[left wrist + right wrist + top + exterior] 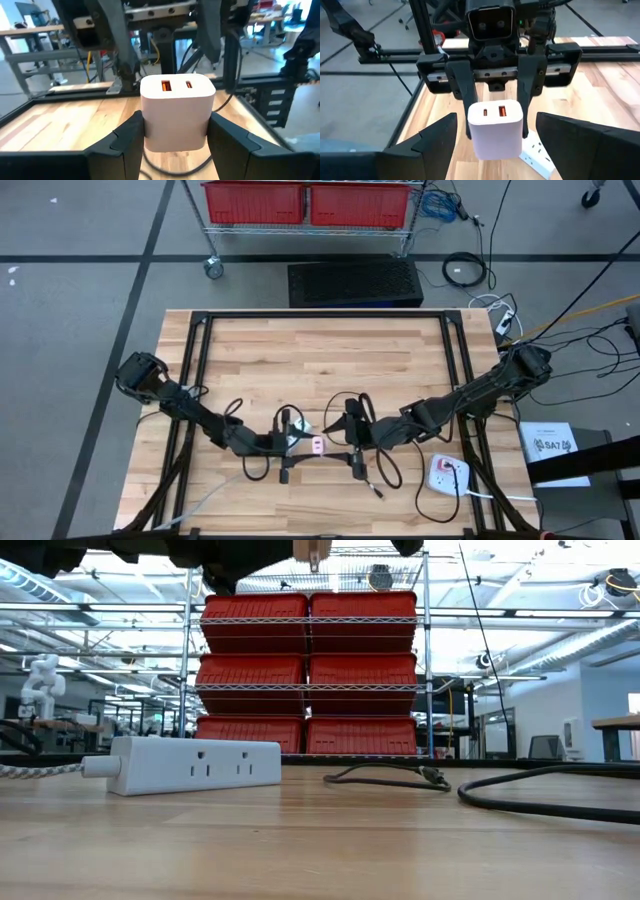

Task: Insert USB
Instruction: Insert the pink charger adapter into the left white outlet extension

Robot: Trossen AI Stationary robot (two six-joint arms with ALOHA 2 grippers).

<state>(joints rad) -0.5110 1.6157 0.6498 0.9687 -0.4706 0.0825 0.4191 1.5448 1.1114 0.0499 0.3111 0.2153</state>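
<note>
A white charger block [175, 112] with two ports on its top face hangs above the middle of the wooden table [260, 350]. My left gripper [303, 445] is shut on it. The port face [495, 111] points up. My right gripper [347, 430] stands open right at the charger, with the charger between its fingers. The black USB cable [385, 470] lies looped on the table below the right gripper. Its plug end [378, 492] rests on the wood near the front edge. My left gripper pinches the charger's two opposite side walls [150, 131] between its two fingers [127, 142]. The fingers lie level and come from the table's left. The charger is lifted clear of the table, upright, with its port face pointing up.
A white power strip [450, 473] lies at the table's front right with its cord. More black cable [540, 802] runs over the wood. Black frame rails [200, 370] cross the table on both sides. A wire shelf with red bins [308, 670] stands beyond the far edge.
</note>
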